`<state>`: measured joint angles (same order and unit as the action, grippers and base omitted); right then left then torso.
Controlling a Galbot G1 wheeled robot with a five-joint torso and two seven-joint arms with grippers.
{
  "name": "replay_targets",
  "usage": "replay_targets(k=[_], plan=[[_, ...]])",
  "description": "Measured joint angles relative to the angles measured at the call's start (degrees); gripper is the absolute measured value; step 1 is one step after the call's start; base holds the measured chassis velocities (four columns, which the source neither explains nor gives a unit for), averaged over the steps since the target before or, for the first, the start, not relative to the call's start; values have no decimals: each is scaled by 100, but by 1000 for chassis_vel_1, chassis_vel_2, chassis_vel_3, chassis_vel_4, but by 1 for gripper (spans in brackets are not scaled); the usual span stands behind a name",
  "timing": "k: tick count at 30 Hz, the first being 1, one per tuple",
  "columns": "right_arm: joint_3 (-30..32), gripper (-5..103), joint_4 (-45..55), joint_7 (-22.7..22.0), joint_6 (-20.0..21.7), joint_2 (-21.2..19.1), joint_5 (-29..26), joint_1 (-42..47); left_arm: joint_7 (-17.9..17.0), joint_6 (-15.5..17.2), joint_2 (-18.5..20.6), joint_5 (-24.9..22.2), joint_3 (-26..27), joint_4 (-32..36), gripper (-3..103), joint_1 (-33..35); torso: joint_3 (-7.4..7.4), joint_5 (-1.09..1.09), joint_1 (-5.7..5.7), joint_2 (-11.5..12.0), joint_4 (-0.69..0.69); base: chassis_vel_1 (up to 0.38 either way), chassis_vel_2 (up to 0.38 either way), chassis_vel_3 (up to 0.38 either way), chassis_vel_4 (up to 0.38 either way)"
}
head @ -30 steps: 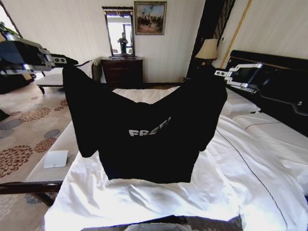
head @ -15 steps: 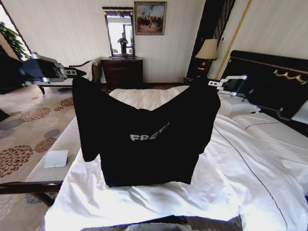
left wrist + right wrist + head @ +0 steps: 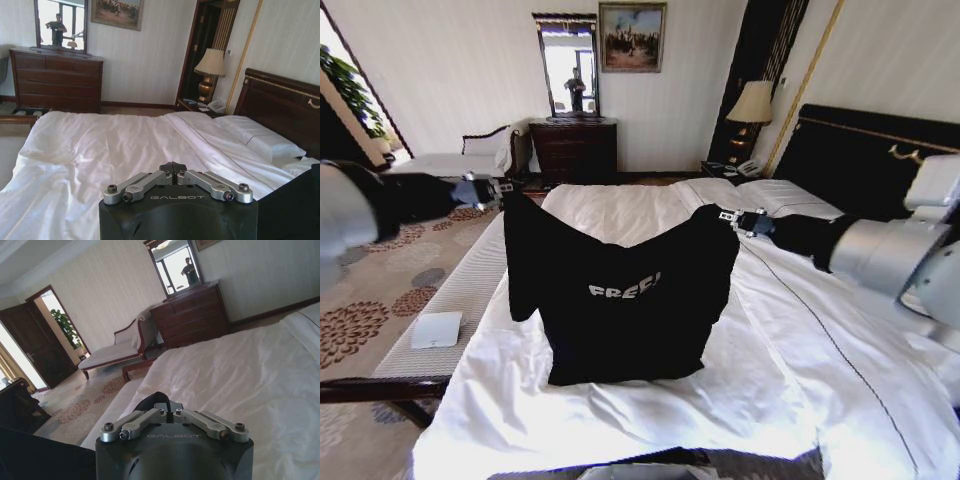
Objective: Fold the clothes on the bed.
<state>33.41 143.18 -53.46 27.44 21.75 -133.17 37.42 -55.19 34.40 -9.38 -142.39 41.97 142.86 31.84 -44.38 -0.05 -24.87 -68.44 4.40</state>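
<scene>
Left gripper and right gripper each pinch a shoulder of the black T-shirt. It hangs stretched above the bed, hem touching, likely to flatten it for folding.

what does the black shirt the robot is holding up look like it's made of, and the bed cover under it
The black T-shirt, pinched by the left gripper and right gripper, looks like soft matte knit, probably cotton: it sags between them. The bed cover looks like smooth white woven cotton, creasing softly with a faint sheen.

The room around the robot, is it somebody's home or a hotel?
Probably a hotel bedroom, though a home cannot be ruled out: a large bed made up in white linen, a bedside lamp with a telephone beside it, and a dresser under a mirror.
</scene>
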Motion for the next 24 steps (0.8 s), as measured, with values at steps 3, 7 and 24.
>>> replay_targets(k=[3, 7, 24], plan=[[-101, 1, -11, 47, 27, 318, 514, 645, -48, -70, -279, 690, -129, 35, 0, 450, 1, 2, 0, 0, 2, 0, 0, 0, 0], [-570, 1, -93, 919, 316, 736, 1618, 1192, 306, -54, -775, 2120, -1290, -357, 0, 567, 0, 0, 1, 0, 1, 0, 0, 0, 0], [-2803, 1, -3434, 2632, 295, 2249, 4733, 649, 1592, -46, -2754, 5554, -4030, -3055, 0, 264, -1, 2, -1, 1, 0, 0, 0, 0, 0]])
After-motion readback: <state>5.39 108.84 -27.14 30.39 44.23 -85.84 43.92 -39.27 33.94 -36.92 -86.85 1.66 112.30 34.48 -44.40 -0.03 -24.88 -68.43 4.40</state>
